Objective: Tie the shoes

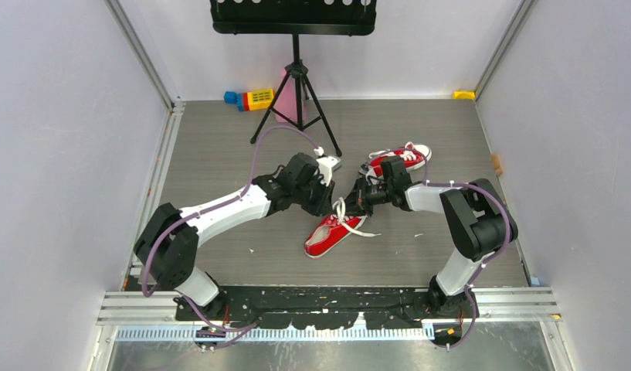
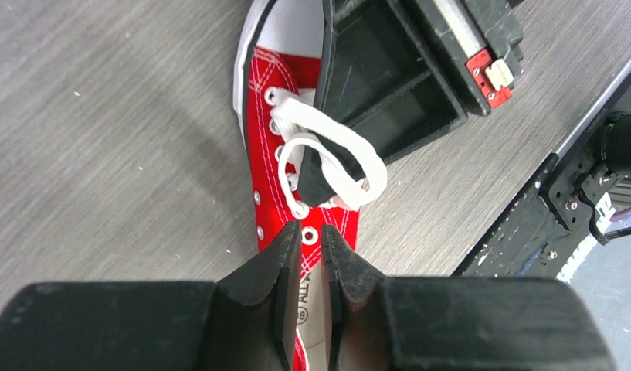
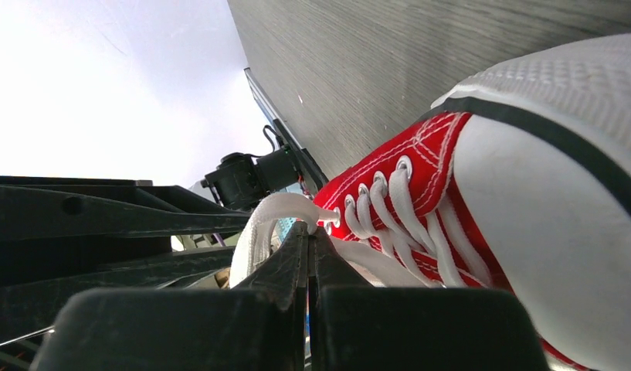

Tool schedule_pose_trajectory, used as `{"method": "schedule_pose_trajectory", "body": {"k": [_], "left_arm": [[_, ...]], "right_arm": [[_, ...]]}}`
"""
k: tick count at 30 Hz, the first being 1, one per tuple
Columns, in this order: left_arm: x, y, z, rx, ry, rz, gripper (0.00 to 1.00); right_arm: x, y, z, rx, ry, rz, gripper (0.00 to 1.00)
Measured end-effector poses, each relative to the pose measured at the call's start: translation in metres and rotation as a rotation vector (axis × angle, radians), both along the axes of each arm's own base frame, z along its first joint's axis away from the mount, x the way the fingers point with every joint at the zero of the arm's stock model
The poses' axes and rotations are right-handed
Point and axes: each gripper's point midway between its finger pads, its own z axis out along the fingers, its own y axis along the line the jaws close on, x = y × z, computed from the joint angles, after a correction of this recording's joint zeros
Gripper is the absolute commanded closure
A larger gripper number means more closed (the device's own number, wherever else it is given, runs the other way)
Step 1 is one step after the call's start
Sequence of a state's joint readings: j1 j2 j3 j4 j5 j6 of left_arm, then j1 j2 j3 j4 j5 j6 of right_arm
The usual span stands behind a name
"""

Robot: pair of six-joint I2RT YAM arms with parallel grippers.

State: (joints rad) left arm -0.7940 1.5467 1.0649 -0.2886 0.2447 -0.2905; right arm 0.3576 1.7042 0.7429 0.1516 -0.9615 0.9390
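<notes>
One red shoe (image 1: pixel 324 236) lies in the middle of the table, toe toward the back right. Its white lace (image 1: pixel 352 225) is loose. Both grippers meet over it. My left gripper (image 1: pixel 325 202) hovers over the shoe's opening (image 2: pixel 269 154); its jaws (image 2: pixel 312 229) stand a narrow gap apart with nothing between them. My right gripper (image 1: pixel 351 202) is shut (image 3: pixel 308 228) with a loop of the lace (image 3: pixel 254 232) pinched at its tips. That loop also shows around its fingertip in the left wrist view (image 2: pixel 366 166). The second shoe (image 1: pixel 401 158) lies behind the right arm.
A black tripod stand (image 1: pixel 296 100) rises at the back centre, with coloured toy blocks (image 1: pixel 250 99) beside it. A yellow object (image 1: pixel 464 94) sits in the back right corner. A metal rail (image 1: pixel 327 305) runs along the front edge. Walls close both sides.
</notes>
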Motion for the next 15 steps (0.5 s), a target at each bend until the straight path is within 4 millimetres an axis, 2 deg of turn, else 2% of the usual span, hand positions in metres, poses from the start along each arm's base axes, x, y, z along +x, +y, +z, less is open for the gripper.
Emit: {"method": "schedule_pose_trajectory", "body": {"k": [5, 10, 15], "left_arm": [[-0.009, 0.000, -0.008, -0.006, 0.046, -0.008, 0.83], [-0.008, -0.006, -0.011, -0.026, 0.052, -0.022, 0.74], [-0.008, -0.010, -0.019, -0.028, 0.065, -0.033, 0.72]], "right_arm": [[0.001, 0.001, -0.003, 0.002, 0.022, -0.007, 1.00], [0.002, 0.002, -0.002, 0.007, 0.042, -0.018, 1.00], [0.003, 0.002, 0.000, 0.015, 0.062, -0.029, 1.00]]}}
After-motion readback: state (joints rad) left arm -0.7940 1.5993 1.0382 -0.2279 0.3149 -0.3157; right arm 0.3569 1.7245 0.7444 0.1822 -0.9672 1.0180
